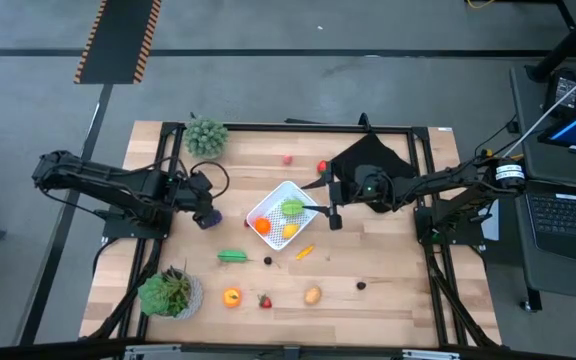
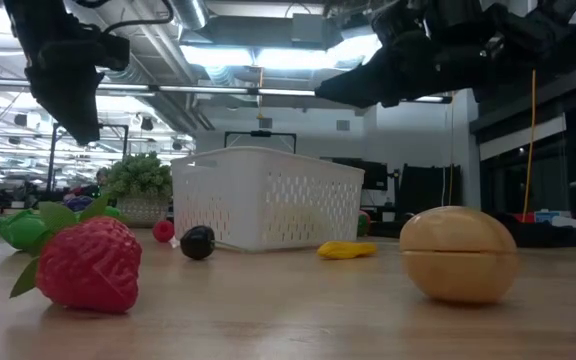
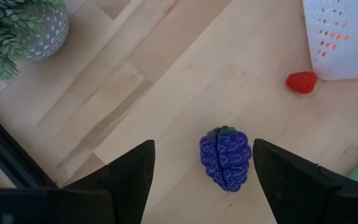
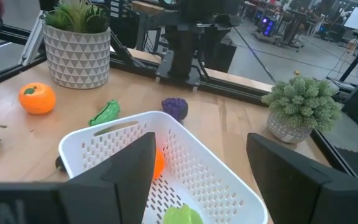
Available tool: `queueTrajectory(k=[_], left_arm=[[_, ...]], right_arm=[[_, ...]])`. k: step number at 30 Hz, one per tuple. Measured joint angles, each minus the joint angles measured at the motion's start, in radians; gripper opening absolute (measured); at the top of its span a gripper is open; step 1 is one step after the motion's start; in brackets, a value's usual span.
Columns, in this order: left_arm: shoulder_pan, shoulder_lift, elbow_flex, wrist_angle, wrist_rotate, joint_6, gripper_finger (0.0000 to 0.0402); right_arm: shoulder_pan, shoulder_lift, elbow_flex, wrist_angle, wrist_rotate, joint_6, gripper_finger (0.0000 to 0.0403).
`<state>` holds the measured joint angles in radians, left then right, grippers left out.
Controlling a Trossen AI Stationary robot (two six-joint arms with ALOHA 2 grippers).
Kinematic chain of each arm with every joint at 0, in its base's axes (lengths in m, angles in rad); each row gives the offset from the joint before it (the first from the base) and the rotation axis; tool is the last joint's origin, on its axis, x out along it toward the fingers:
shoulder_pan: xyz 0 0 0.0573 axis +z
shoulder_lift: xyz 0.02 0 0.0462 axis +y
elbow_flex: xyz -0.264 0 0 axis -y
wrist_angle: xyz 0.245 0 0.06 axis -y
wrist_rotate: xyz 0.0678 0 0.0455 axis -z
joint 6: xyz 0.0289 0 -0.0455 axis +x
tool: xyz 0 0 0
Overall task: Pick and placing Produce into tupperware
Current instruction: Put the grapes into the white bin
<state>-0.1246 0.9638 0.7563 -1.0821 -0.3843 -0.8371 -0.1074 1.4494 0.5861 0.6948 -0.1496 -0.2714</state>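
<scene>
**Hovering Over a Toy Grape Bunch, With the Basket Just Beside**

Lay on the bare wood between the spread fingers of the left gripper [image 3: 202,168]: a purple grape bunch [image 3: 226,157], small, knobbly, capped with a green stem, free of both fingers. Looked like hard moulded plastic, so judged light, stiff and a little slick; best pinched across its broad middle, where the bumps would give the pads some bite. Sat near the white tupperware [image 1: 268,205], a thin perforated plastic basket with rounded corners, probably light enough to slide if nudged. Held already inside: an orange piece [image 1: 262,226], a yellow one [image 1: 289,232] and a green one [image 1: 292,208]. Hung above that basket's rim, fingers likewise apart and empty, the right gripper [image 4: 199,163]. Scattered farther out on the pale plank table [image 1: 388,295]: a glossy strawberry [image 2: 86,262], a smooth tan potato-like lump [image 2: 459,252] and two bushy potted plants [image 1: 172,293].
</scene>
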Motion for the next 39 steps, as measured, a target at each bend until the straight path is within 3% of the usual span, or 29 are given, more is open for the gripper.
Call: queueTrajectory(k=[6,16,22,39], left_arm=[[0.000,0.055,0.000,-0.002,0.006,-0.016,0.0268],[-0.010,0.148,0.000,0.006,0.119,-0.104,0.0330],[-0.037,0.205,0.000,0.010,0.123,-0.126,0.0360],[-0.161,0.301,0.000,0.099,0.114,-0.129,0.0356]], right_arm=[[0.000,0.000,0.000,-0.011,0.002,0.000,0.0252],[0.000,0.000,0.000,-0.013,0.002,0.005,0.0252],[0.000,0.001,0.000,-0.018,0.002,0.005,0.0252],[0.000,0.001,0.000,-0.020,0.001,0.008,0.0252]])
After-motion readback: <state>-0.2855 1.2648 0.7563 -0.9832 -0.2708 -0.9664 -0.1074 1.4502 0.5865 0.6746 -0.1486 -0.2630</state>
